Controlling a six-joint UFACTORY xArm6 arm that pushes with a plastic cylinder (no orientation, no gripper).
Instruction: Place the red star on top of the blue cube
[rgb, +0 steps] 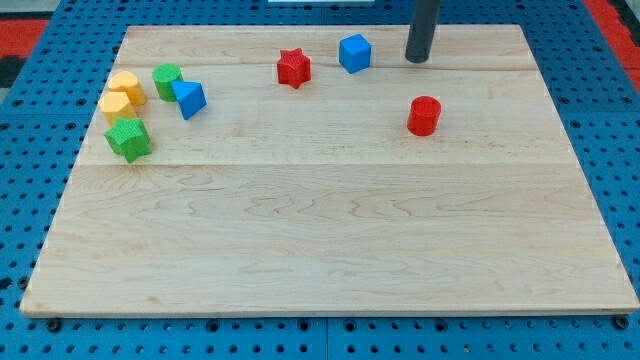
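Observation:
The red star (293, 68) lies near the view's top, left of centre. The blue cube (354, 53) sits just to its right and slightly higher, a small gap between them. My tip (417, 58) is at the end of the dark rod coming down from the view's top, to the right of the blue cube and apart from it. It touches no block.
A red cylinder (424, 116) stands below my tip. At the view's left is a cluster: two yellow blocks (126, 86) (114, 106), a green cylinder (166, 80), a blue triangular block (188, 99) and a green star (128, 139). The wooden board (330, 250) rests on blue pegboard.

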